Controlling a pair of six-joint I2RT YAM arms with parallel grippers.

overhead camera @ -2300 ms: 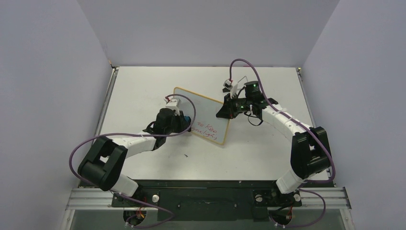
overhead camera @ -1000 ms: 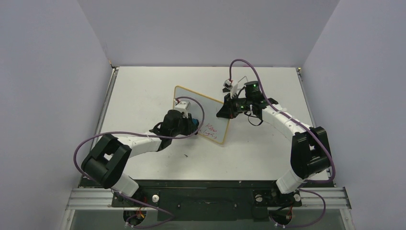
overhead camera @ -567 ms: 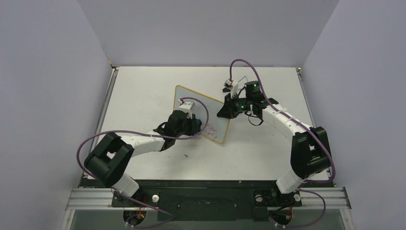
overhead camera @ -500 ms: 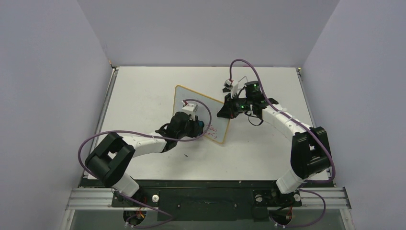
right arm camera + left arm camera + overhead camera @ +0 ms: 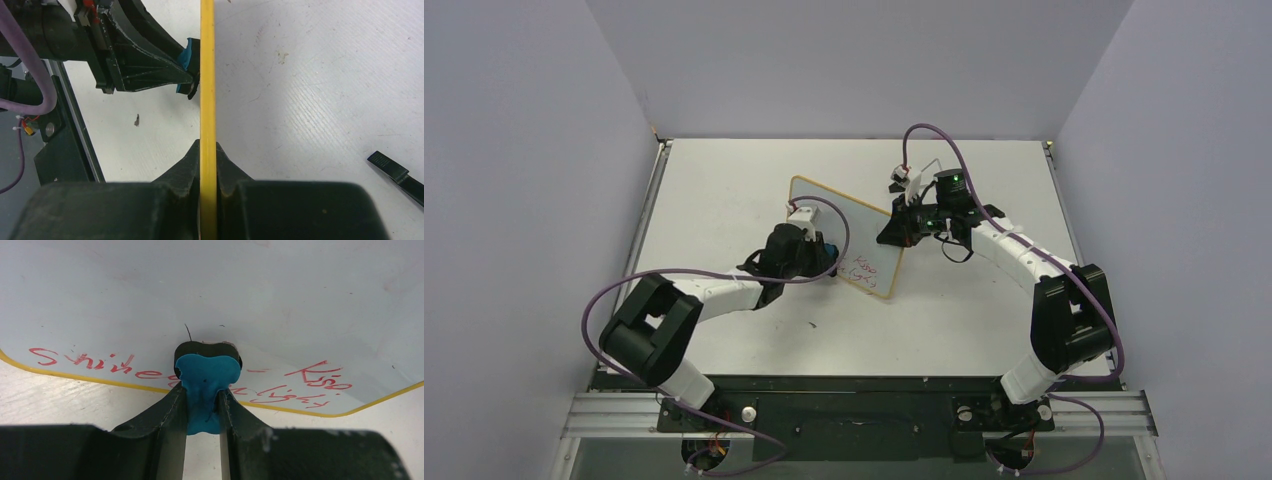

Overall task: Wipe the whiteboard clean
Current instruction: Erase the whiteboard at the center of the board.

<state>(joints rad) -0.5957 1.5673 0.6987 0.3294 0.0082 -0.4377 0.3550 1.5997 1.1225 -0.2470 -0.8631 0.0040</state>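
As the left gripper [image 5: 202,397] clamps the blue-and-black eraser [image 5: 207,371] between narrowly parted fingers, the eraser's black pad touches the whiteboard [image 5: 250,295] just ahead of the fingertips, among red handwriting [image 5: 320,382]. Beyond it, the right gripper [image 5: 207,150] is closed on the board's yellow edge, above the table [image 5: 724,180].

Eraser held against the whiteboard [image 5: 210,295]
The left gripper [image 5: 202,395] pinched a blue eraser [image 5: 207,376] between its two fingers, the block's black end touching the board just above its yellow lower edge, amid red handwriting [image 5: 320,382]; the pale table [image 5: 55,402] lay below.
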